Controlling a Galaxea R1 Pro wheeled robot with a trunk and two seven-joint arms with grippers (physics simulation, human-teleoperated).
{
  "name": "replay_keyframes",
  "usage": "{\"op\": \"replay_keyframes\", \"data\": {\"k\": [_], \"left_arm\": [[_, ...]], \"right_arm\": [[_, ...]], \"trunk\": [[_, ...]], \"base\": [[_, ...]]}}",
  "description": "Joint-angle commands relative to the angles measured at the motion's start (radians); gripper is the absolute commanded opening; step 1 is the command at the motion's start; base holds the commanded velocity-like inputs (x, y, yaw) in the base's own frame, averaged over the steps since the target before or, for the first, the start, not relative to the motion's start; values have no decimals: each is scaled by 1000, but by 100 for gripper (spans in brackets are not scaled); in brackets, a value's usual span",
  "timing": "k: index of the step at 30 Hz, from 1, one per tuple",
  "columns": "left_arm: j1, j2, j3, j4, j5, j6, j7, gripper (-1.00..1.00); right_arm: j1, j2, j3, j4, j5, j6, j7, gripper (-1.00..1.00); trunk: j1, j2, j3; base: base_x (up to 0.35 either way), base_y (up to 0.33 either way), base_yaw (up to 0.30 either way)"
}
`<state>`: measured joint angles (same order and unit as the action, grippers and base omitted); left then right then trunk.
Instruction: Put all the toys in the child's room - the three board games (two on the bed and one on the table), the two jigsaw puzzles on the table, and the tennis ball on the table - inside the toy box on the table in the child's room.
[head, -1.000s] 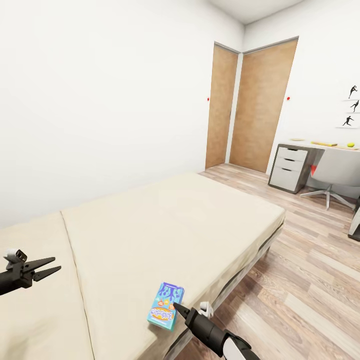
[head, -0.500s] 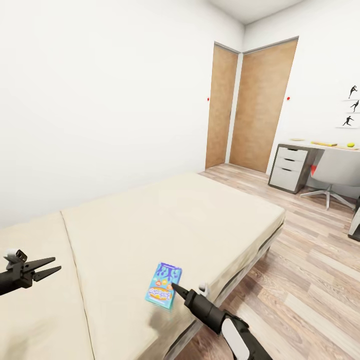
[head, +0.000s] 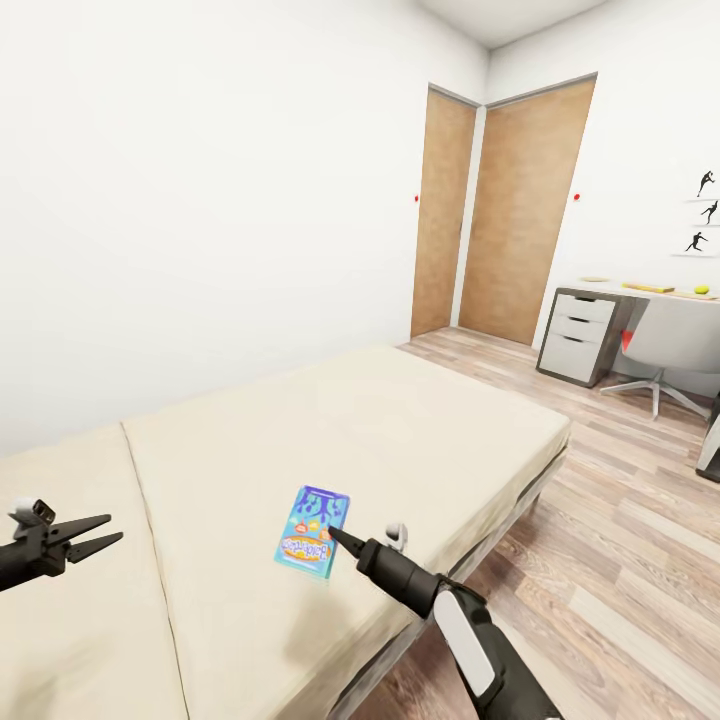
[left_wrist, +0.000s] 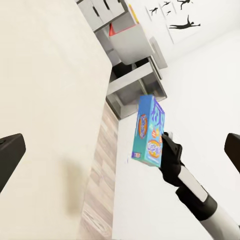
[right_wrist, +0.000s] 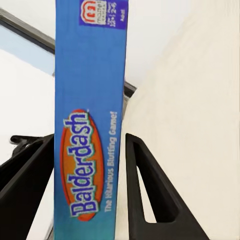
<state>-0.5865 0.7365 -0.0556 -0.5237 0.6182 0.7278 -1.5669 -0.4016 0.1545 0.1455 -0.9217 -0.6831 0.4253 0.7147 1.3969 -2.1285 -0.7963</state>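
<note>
The right gripper (head: 335, 537) is clamped on the blue Balderdash box (head: 311, 531), lifted above the bed (head: 400, 440) near its floor-side edge; keep the box level while carrying. The left gripper (head: 95, 533) hangs with jaws apart.

Since a second ago: blue board game (head: 312, 530) lifted clear of bed (head: 380, 440), carried up and leftward, clamped in right gripper (head: 334, 536).
</note>
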Motion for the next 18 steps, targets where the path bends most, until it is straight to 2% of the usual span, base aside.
{"op": "replay_keyframes", "data": {"k": [1, 5, 12, 18], "left_arm": [[-1, -1, -6, 1, 5, 11, -4, 100], [-1, -11, -6, 1, 0, 8, -4, 100], [-1, -15, -6, 2, 0, 5, -4, 100], [-1, -15, -6, 2, 0, 5, -4, 100]], "right_arm": [[0, 1, 1, -18, -7, 10, -8, -100], [0, 1, 1, -67, -9, 10, -17, -100], [9, -12, -11, -80, -12, 14, -12, -100], [14, -12, -11, -81, -13, 15, -12, -100]], "trunk": [[0, 0, -1], [0, 0, -1], [0, 0, -1], [0, 0, -1]], "base": [[0, 0, 0], [0, 0, 0], [0, 0, 0], [0, 0, 0]]}}
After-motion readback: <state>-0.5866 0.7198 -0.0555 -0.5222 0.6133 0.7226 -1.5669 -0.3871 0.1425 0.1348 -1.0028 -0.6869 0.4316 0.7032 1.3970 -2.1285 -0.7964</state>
